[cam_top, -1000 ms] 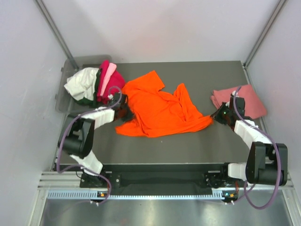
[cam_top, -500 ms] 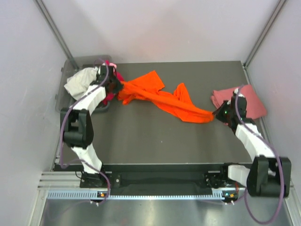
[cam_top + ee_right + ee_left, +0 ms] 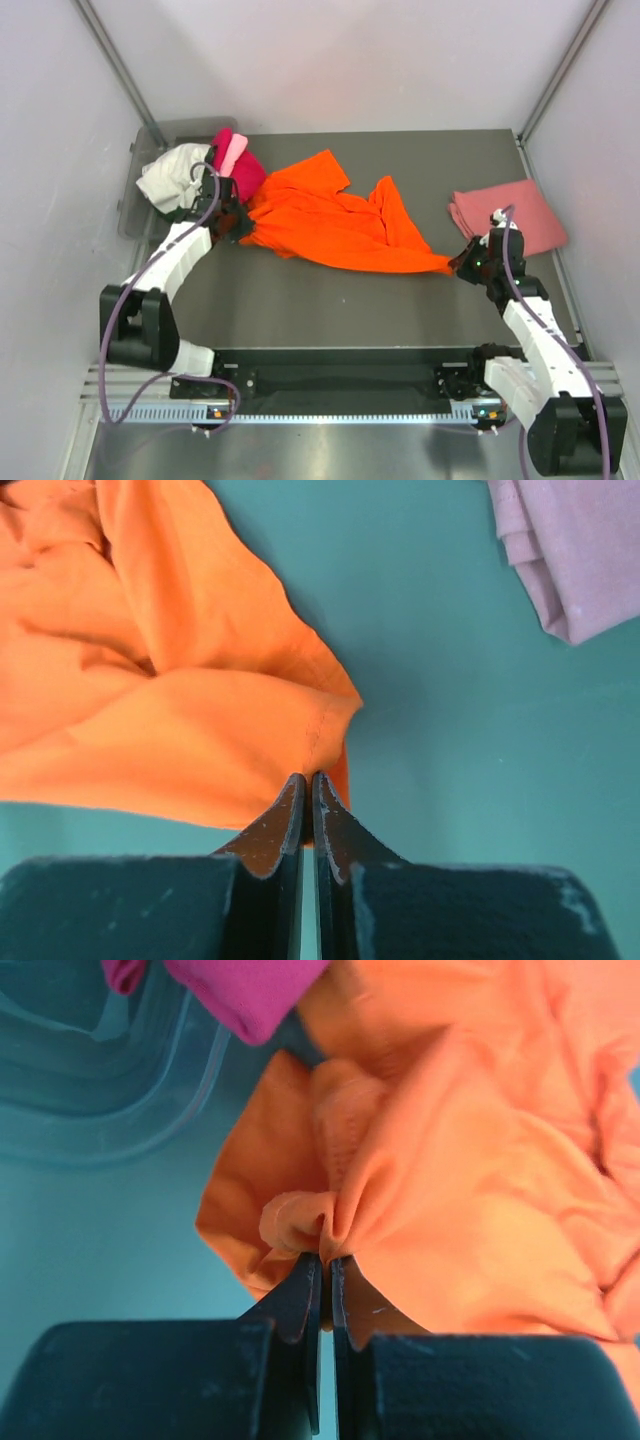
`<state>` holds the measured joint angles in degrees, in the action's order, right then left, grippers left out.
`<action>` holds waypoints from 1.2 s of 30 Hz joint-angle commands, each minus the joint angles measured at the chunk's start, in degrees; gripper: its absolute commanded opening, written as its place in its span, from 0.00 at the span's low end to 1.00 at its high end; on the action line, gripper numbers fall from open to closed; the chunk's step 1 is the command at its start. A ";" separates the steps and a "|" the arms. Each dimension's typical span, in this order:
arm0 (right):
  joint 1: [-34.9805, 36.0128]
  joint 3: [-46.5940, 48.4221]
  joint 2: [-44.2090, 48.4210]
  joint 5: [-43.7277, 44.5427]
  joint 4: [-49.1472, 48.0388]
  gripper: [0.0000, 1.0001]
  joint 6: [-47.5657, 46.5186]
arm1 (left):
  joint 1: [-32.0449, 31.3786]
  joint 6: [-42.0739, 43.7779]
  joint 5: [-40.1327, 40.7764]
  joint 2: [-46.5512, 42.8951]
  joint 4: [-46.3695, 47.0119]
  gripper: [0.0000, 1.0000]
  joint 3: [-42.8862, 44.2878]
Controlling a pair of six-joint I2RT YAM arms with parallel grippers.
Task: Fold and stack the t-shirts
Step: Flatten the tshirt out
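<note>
The bright orange t-shirt (image 3: 335, 220) lies stretched across the middle of the dark table, crumpled. My left gripper (image 3: 240, 222) is shut on its left edge; the left wrist view shows the orange cloth (image 3: 450, 1180) pinched between the jaws. My right gripper (image 3: 462, 262) is shut on the shirt's right corner, which also shows in the right wrist view (image 3: 180, 700). A folded salmon-pink shirt (image 3: 510, 215) lies at the right, also in the right wrist view (image 3: 575, 550). Magenta (image 3: 240, 170), light pink (image 3: 230, 152), white (image 3: 172, 175) and dark green shirts sit piled at the back left.
A grey plastic bin (image 3: 135, 200) holds the shirt pile at the table's back left corner; its rim shows in the left wrist view (image 3: 120, 1090). White walls and metal frame posts close in the table on three sides.
The left gripper has risen and come back toward me from the bin, and the right gripper has drawn nearer too. The orange shirt has spread wider on the table.
</note>
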<state>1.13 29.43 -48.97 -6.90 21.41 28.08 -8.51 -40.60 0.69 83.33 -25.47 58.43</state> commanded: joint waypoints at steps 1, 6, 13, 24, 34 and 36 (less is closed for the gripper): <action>0.63 5.01 2.38 0.92 1.97 0.00 -1.00 | -0.01 1.58 -1.99 -9.65 -3.44 0.00 3.79; 0.54 6.25 2.22 4.16 1.53 0.00 -1.53 | -0.01 0.26 -5.96 -14.78 -2.65 0.00 2.03; 0.54 7.84 -6.65 5.23 -2.42 0.00 -2.06 | -0.01 0.34 -8.68 4.95 1.22 0.00 10.19; 0.19 6.25 -13.16 6.11 -10.06 0.00 -0.48 | -0.01 3.42 -9.58 10.63 4.13 0.70 12.15; -0.16 6.69 -19.14 4.09 -15.08 0.00 -0.48 | 0.08 4.74 1.68 -5.80 1.39 0.64 -3.31; -0.25 6.69 -19.58 3.30 -15.43 0.00 -0.57 | 0.08 4.74 2.21 -6.68 1.65 0.61 -5.25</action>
<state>0.97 34.94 -67.90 -2.28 10.04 27.53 -8.51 -36.80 -0.40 77.67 -24.03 56.21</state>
